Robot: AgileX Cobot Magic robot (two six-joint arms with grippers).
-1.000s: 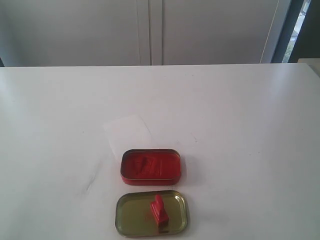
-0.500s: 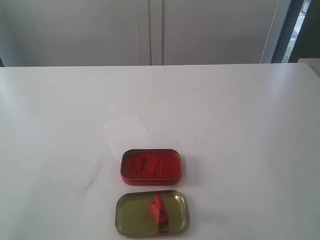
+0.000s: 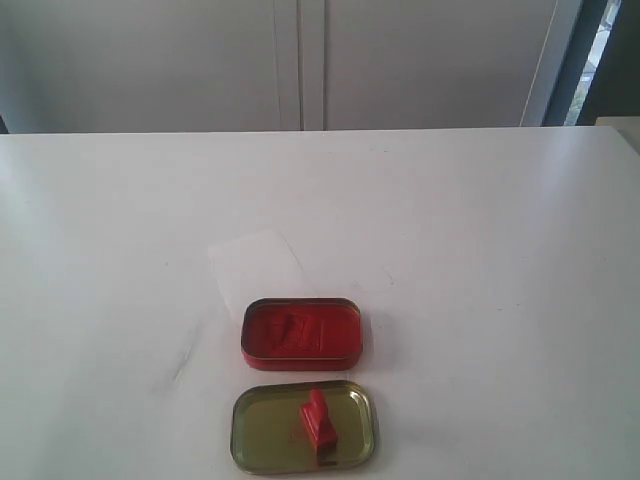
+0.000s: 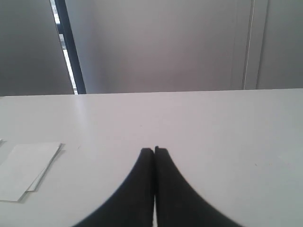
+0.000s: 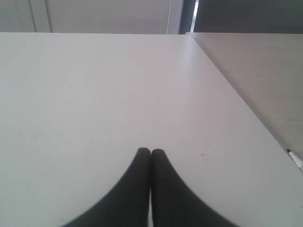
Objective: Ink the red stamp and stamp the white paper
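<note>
Here, at the near edge of the white table point(image 3: 480, 250), an open gold tin lid point(image 3: 255, 445) lies inside-up, and the red stamp point(image 3: 318, 422) stands in it, knob handle up, towards the lid's right half. Just beyond the lid, close to it though whether they touch is unclear, sits the red tin point(image 3: 300, 362), its red ink pad uncovered and facing up. Farther back and slightly left, the white paper point(image 3: 255, 262) lies flat on the table, its near corner at the tin's far rim. Neither arm appears in the exterior view. In the wrist views, the left gripper point(image 4: 154, 150) has its dark fingers pressed together with nothing between them, over bare tabletop; the right gripper point(image 5: 151, 151) is closed the same way, empty, over another bare stretch. Pale cabinet doors point(image 3: 300, 60) stand behind the table.
</note>
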